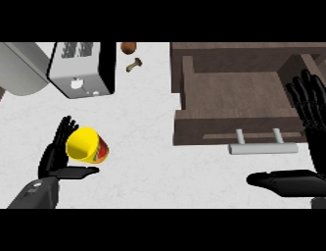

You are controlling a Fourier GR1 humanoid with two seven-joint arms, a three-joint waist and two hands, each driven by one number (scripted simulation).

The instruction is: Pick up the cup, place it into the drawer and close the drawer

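Observation:
A yellow cup [87,144] with a red and green band on its side stands on the white counter at the lower left. My left hand [56,158] is right beside it on its left, fingers straight and upward, thumb reaching under the cup's near side; the fingers are not curled round it. The wooden drawer [230,88] stands pulled out at the upper right, its inside bare, with a silver handle [262,147] on its front. My right hand [317,127] is open at the right edge, fingers up over the drawer's right side, thumb pointing left.
A silver toaster [82,68] stands at the back left, next to a grey rounded object [13,66] in the corner. Two small brown items [130,54] lie to the right of the toaster. White counter [144,171] lies between the cup and the drawer front.

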